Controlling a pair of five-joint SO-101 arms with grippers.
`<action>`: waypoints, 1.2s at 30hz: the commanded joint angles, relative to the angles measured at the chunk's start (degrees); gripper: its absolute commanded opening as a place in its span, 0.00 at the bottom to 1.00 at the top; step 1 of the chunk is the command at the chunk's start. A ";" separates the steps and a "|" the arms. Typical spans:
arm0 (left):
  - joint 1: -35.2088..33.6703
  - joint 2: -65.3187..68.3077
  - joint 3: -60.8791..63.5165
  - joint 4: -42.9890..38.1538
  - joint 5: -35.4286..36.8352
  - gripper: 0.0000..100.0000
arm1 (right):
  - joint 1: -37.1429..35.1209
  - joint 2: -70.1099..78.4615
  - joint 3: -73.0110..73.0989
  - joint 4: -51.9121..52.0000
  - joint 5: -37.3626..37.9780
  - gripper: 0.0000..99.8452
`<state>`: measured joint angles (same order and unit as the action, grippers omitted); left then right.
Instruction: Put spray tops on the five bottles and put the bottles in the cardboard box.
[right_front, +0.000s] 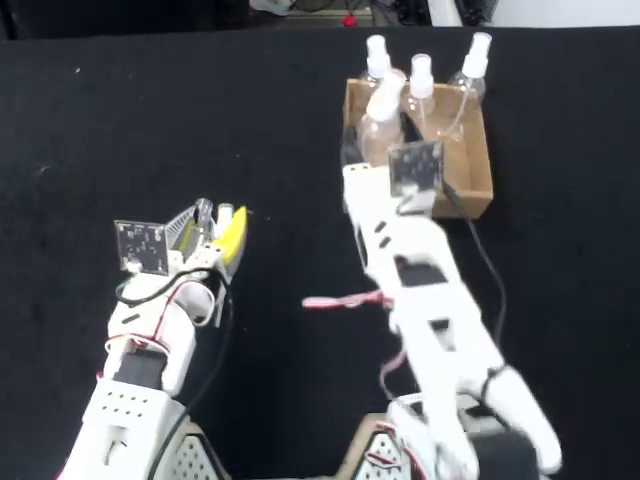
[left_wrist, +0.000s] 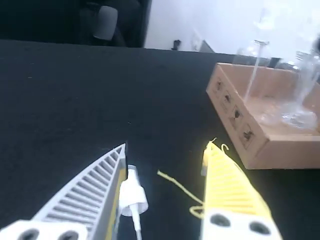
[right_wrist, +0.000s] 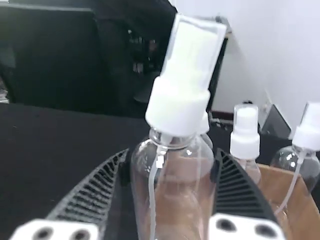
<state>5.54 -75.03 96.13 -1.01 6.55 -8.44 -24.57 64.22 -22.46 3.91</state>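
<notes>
At the box (right_front: 474, 198), right hand (right_wrist: 171, 157) holds bottle (right_wrist: 172, 197) upright.

The left arm (right_front: 140, 350) is white plastic, trailing a black cable and thin red wires. Its ribbed wedge jaws are 1 white and 1 yellow, each with 2 screw holes at the base. The right arm (right_front: 430, 300) is also white, with black ribbed jaws and a pink wire bundle. Both wrists carry a square grey board.

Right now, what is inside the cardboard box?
Three capped bottles stand inside the cardboard box. The right gripper holds a fourth bottle at its edge; the arm hides that bottle's base.
</notes>
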 joint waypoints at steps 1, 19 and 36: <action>1.63 -0.26 1.63 0.18 -0.53 0.24 | 1.93 7.69 -8.31 -2.64 -0.44 0.19; 1.71 -0.35 1.63 -0.09 -0.53 0.24 | 1.85 14.64 -12.18 -3.08 0.00 0.19; 1.71 -0.35 1.63 0.00 -0.53 0.24 | 1.76 25.10 -5.32 -32.00 0.00 0.19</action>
<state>6.51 -75.03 96.22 -1.01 6.55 -7.30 -0.66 59.21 -47.34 3.91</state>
